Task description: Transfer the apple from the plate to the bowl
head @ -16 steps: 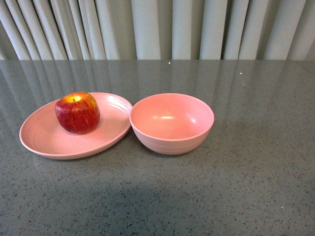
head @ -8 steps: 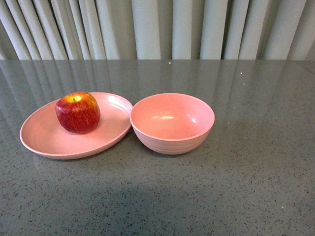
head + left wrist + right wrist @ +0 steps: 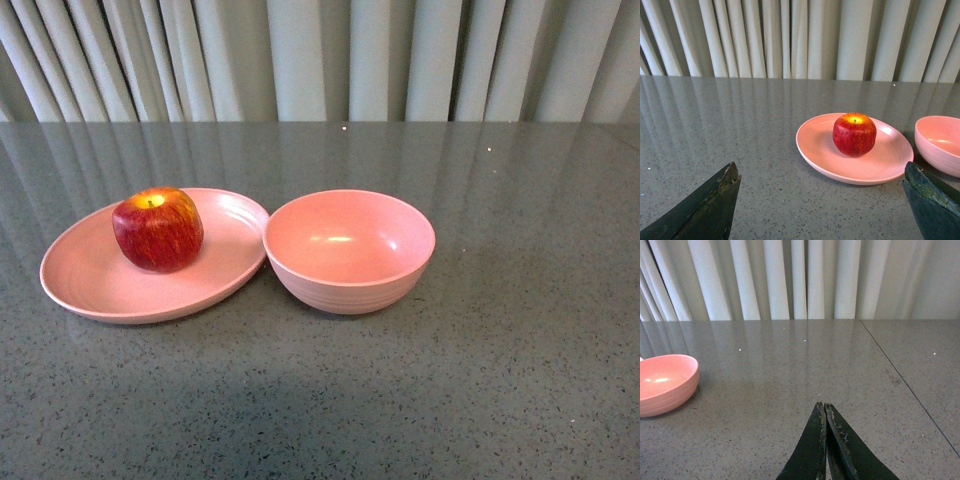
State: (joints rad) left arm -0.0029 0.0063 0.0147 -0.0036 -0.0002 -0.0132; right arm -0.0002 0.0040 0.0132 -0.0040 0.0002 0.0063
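Note:
The red, yellow-streaked apple (image 3: 158,229) stands upright on the shallow pink plate (image 3: 90,285) at the table's left. Touching the plate's right rim is the deep pink bowl (image 3: 349,250), which holds nothing. Neither arm shows in the front view. In the left wrist view my left gripper (image 3: 822,172) is open, its dark fingers spread wide and well short of the apple (image 3: 854,134) and plate (image 3: 815,150); the bowl (image 3: 939,143) is cut off at the edge. My right gripper (image 3: 824,405) is shut with nothing in it, over bare table away from the bowl (image 3: 662,382).
A grey speckled tabletop (image 3: 500,380) spreads around the dishes. Pale pleated curtains (image 3: 320,60) hang behind the table's far edge. A thin seam (image 3: 900,377) runs across the table in the right wrist view.

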